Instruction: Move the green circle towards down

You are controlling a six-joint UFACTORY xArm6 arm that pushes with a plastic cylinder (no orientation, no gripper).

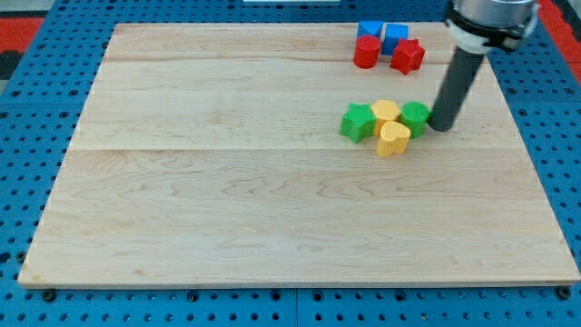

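- My tip [444, 126], the bottom end of the dark rod, is sitting just beside the small green round block [415, 115], on that block's right side in the view. They are looking like they touch.
- There is no hand to open or shut; the rod is holding nothing.
- To go down the view, I think my tip is needing to get above the green round block first, since a push from here would be sending it left.
- Left of my tip, past the green one, a yellow hexagon block [386, 112], a yellow heart block [393, 139] and a green star block [358, 122] are crowding close.
- The pale wooden board [227, 200] is lying flat, with lots of room below my tip.
- Above my tip are two blue blocks [383, 35], a red round block [366, 53] and a red star block [408, 56].
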